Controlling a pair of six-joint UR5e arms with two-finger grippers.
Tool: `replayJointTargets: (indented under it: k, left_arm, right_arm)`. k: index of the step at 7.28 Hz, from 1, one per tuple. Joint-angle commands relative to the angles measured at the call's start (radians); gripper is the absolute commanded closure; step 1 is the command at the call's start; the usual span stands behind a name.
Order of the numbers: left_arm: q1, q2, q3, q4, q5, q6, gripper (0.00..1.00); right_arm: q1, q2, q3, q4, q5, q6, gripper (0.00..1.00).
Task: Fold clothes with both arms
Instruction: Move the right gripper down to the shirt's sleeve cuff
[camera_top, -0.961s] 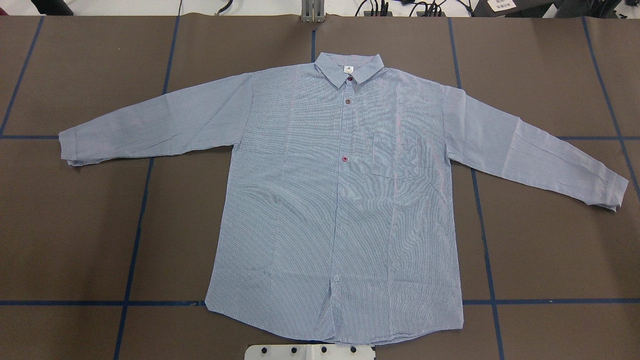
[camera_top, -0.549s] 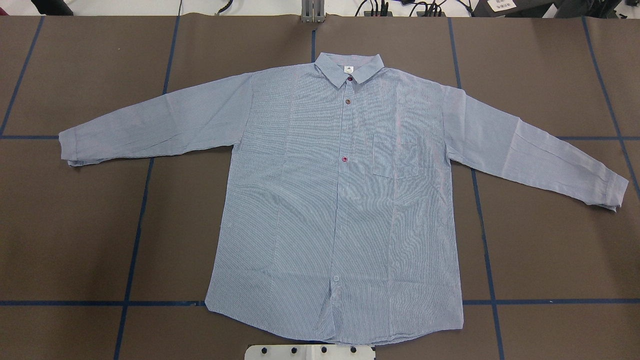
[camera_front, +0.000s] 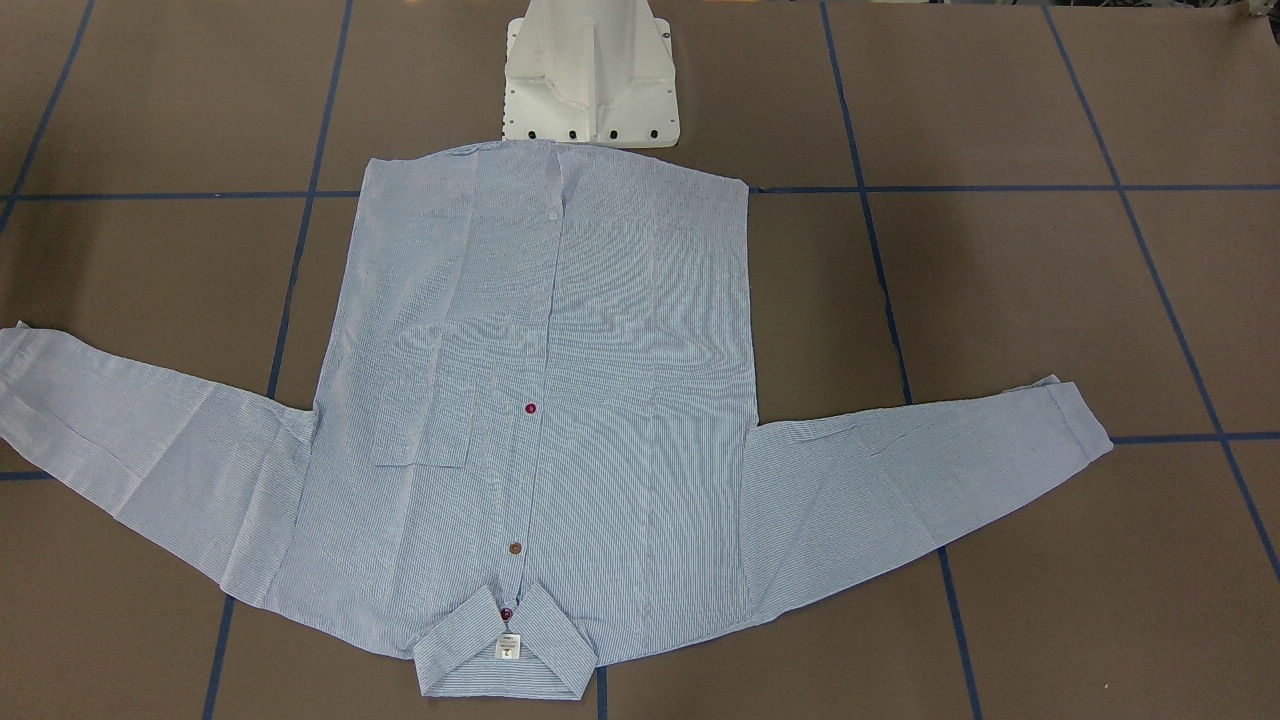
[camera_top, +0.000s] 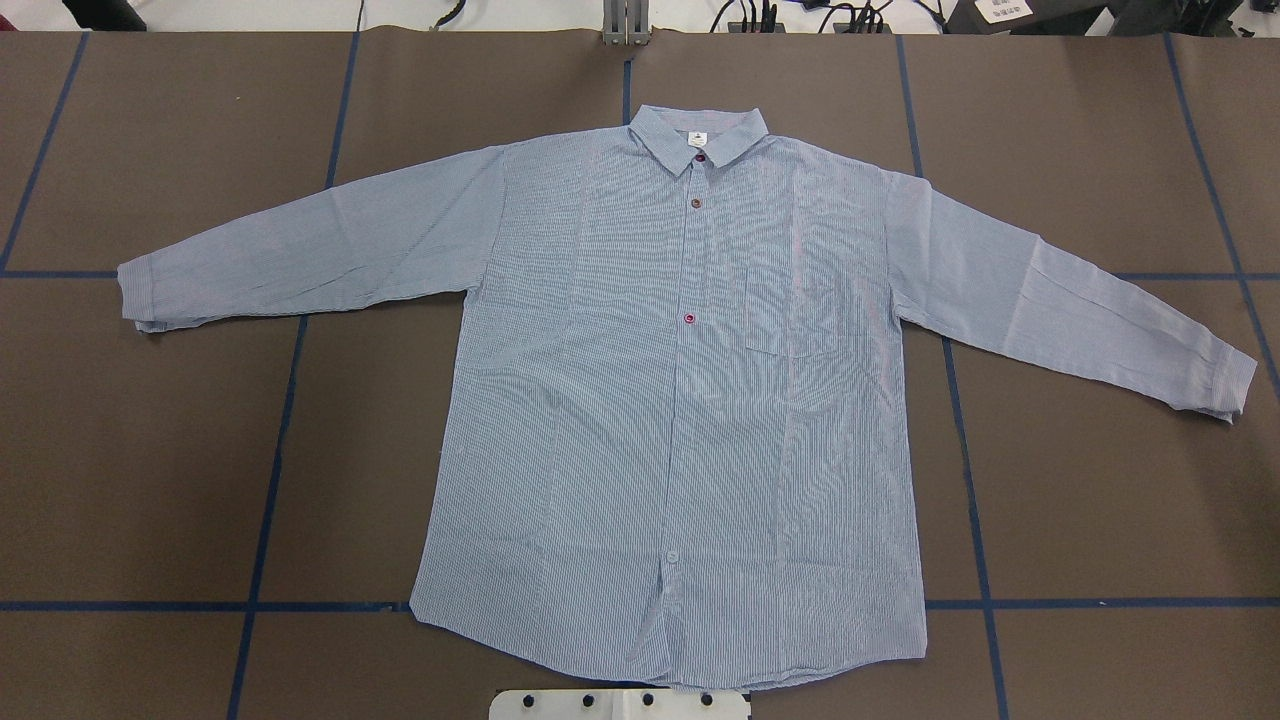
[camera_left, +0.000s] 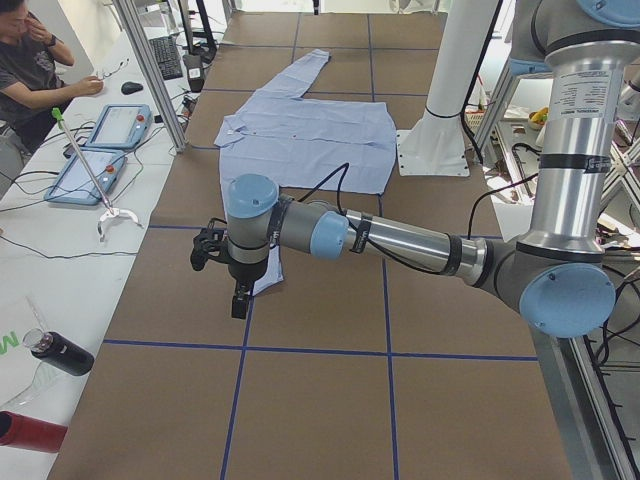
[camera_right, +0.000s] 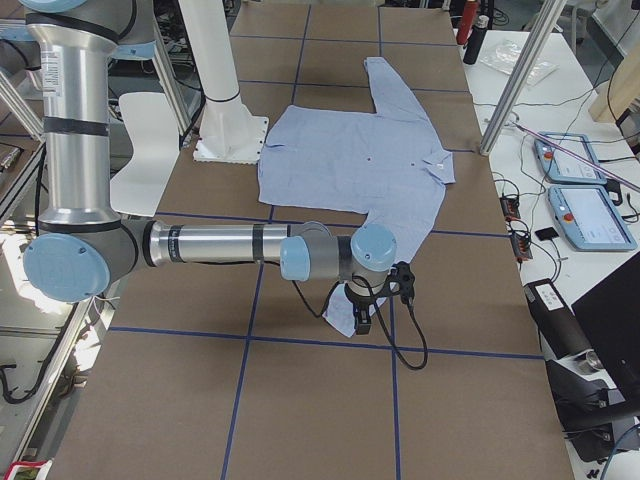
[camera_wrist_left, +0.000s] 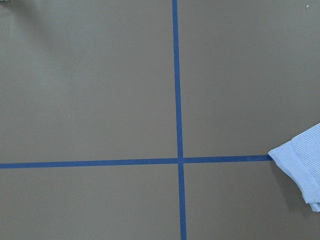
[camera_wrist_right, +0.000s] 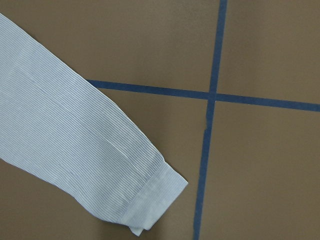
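Flat light-blue striped button-up shirt (camera_top: 660, 400): centre black left gripper (camera_left: 240, 298), right gripper (camera_right: 362, 318) over cuffs (camera_wrist_right: 155, 197), pinch both layers. Jaw gap: can't tell.

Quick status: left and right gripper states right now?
Left gripper: holding nothing; open or closed cannot be told, side view only.
Right gripper: holding nothing; open or closed cannot be told, side view only.
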Motion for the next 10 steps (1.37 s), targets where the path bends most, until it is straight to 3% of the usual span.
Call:
replayJointTargets:
  k: [1, 3, 7, 8, 10]
  left_arm:
    - [0.023, 0.042, 0.006, -0.182, -0.02, -0.015, 0.0]
    - [0.023, 0.047, 0.036, -0.258, -0.02, -0.024, 0.0]
    - [0.023, 0.058, 0.033, -0.257, -0.035, -0.018, 0.0]
    - [0.023, 0.058, 0.032, -0.257, -0.035, -0.019, 0.0]
    - [0.023, 0.058, 0.032, -0.258, -0.035, -0.019, 0.0]
  right_arm:
    - [-0.111, 0.018, -0.109, 0.286, 0.009, 0.183, 0.0]
    - [-0.202, 0.008, -0.152, 0.477, -0.069, 0.406, 0.0]
    - [-0.251, -0.095, -0.152, 0.585, -0.082, 0.581, 0.03]
    - [-0.294, -0.116, -0.154, 0.71, -0.097, 0.694, 0.04]
    - [-0.368, -0.118, -0.167, 0.734, -0.175, 0.745, 0.04]
